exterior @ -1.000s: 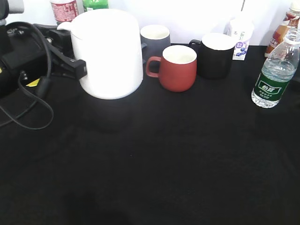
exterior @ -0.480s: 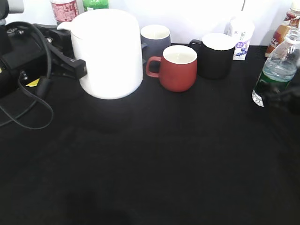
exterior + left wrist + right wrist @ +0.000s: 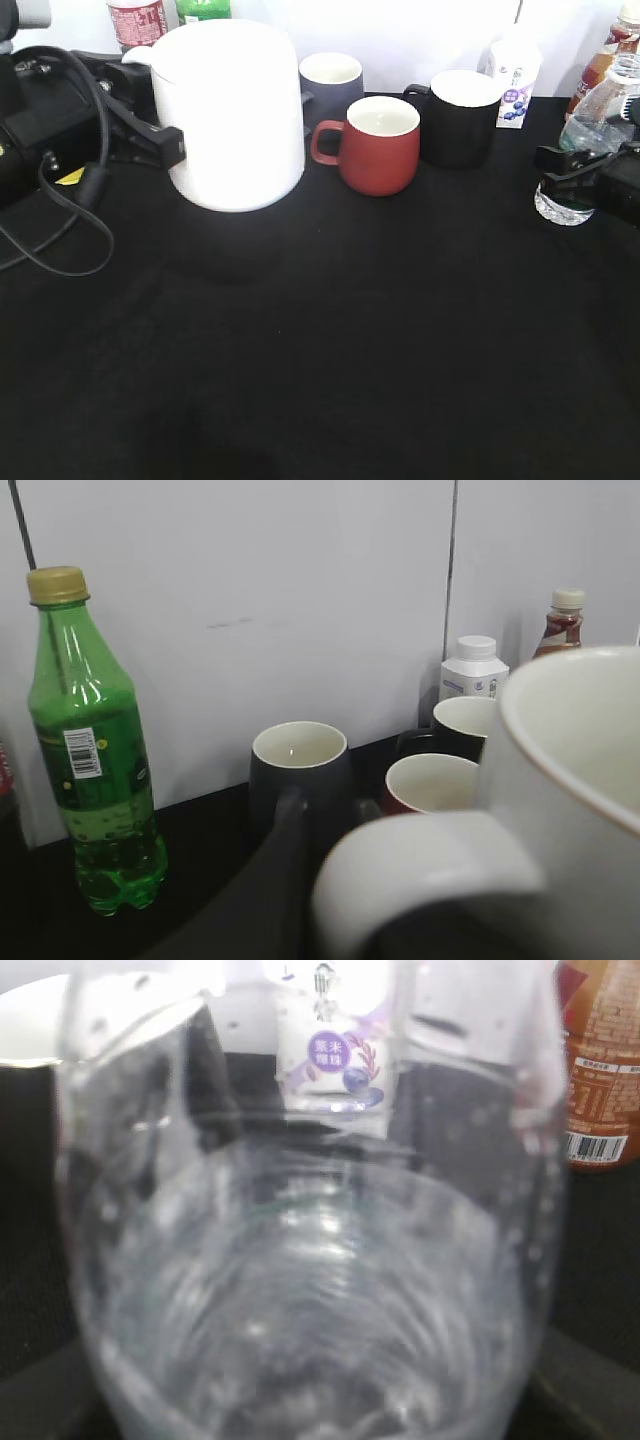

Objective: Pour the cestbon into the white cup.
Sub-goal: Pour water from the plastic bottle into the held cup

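Note:
The white cup (image 3: 235, 115), a large plain mug, is at the back left. My left gripper (image 3: 165, 145) is shut on its loop handle (image 3: 430, 875), and the mug's rim fills the right of the left wrist view. The cestbon (image 3: 590, 125), a clear bottle with a pale cap, stands upright at the far right. My right gripper (image 3: 565, 172) is around its middle and covers the green label, with a jaw on each side, still apart. The clear bottle (image 3: 310, 1260) fills the right wrist view.
A red mug (image 3: 380, 145), a black mug (image 3: 460, 120) and a grey mug (image 3: 332, 85) stand between the cup and the bottle. Behind are a small white purple-labelled bottle (image 3: 515, 85), a brown sauce bottle (image 3: 603, 65) and a green soda bottle (image 3: 90, 750). A black cable (image 3: 60, 230) loops at left.
My right gripper has come in from the right edge and now stands around the cestbon's label. The bottle has hardly moved. The left arm and the white cup have not moved.

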{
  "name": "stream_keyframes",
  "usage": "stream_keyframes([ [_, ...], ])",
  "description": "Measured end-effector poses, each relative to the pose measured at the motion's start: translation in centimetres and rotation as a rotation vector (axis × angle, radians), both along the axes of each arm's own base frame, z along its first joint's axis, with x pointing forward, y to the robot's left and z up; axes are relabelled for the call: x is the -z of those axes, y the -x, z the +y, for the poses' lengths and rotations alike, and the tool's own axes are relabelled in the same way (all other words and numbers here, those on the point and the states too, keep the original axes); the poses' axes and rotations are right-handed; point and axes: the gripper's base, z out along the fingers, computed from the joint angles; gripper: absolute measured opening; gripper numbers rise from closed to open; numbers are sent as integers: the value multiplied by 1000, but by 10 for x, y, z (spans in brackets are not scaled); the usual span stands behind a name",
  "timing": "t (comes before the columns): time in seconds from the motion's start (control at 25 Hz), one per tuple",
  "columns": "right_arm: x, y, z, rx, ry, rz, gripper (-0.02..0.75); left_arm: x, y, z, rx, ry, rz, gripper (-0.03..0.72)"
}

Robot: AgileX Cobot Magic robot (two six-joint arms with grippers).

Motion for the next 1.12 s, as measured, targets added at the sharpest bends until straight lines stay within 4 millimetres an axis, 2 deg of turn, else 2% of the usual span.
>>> stream_keyframes([
  [0.16,-6,3,5,-66,12,-49,491,1,2,-3,39,-43,-17,68],
  [0.24,-32,9,16,-209,75,-136,491,2,3,-4,50,-26,9,68],
  [0.32,-66,20,26,-331,155,-247,491,3,7,-9,119,-38,8,68],
  [0.44,-118,41,31,-357,239,-381,491,12,19,-30,242,-62,22,68],
  [0.52,-139,54,39,-363,275,-417,491,26,27,-50,325,-75,45,68],
  [0.64,-145,64,61,-441,373,-441,491,43,29,-77,436,-116,47,68],
  [0.72,-147,65,72,-500,502,-490,491,37,21,-93,473,-109,4,68],
  [0.84,-165,58,75,-500,673,-617,491,33,5,-109,469,-106,-13,68],
  [0.96,-180,53,76,-495,828,-724,491,27,-8,-121,463,-100,-32,68],
  [1.12,-186,52,78,-511,1033,-825,491,19,-15,-121,435,-71,-43,67],
])
